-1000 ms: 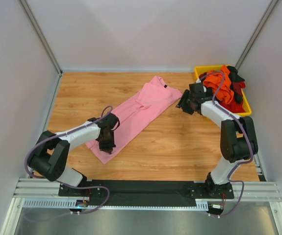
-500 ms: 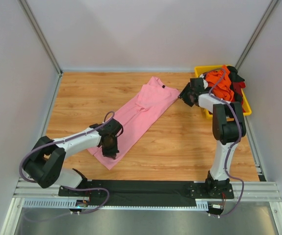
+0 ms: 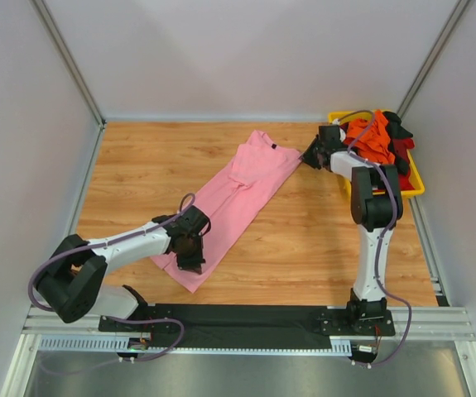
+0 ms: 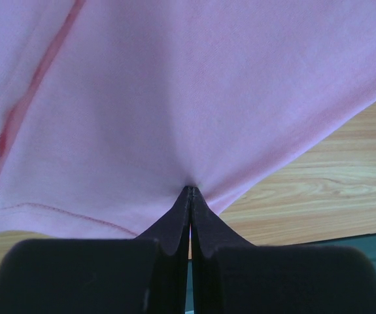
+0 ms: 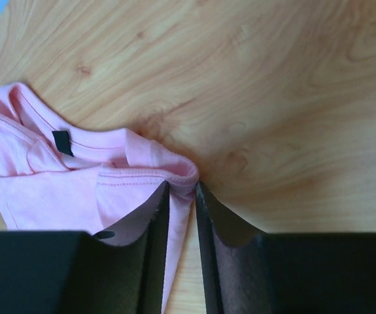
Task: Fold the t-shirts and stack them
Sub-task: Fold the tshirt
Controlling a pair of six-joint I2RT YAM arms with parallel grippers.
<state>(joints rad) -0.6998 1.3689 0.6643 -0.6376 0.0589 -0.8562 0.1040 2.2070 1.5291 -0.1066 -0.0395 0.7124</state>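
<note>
A light pink t-shirt (image 3: pixel 239 184) lies stretched diagonally across the wooden table, collar at the far end. My left gripper (image 3: pixel 190 258) is at its near hem, and the left wrist view shows the jaws (image 4: pixel 189 190) shut on a pinch of pink cloth (image 4: pixel 174 98). My right gripper (image 3: pixel 309 156) sits at the shirt's far right corner. There its fingertips (image 5: pixel 182 187) pinch a folded sleeve hem of the pink shirt (image 5: pixel 57 190). Orange (image 3: pixel 371 139), red (image 3: pixel 400 171) and black (image 3: pixel 399 128) t-shirts are heaped in the bin.
A yellow plastic bin (image 3: pixel 416 183) stands at the far right of the table, close behind my right wrist. Grey walls enclose the table on three sides. A black rail (image 3: pixel 246 318) carrying both arm bases runs along the near edge.
My left gripper has pulled the hem nearer and rightward, still holding it. My right gripper has moved down and away to the shirt's corner, and its jaws have narrowed onto the sleeve hem.
</note>
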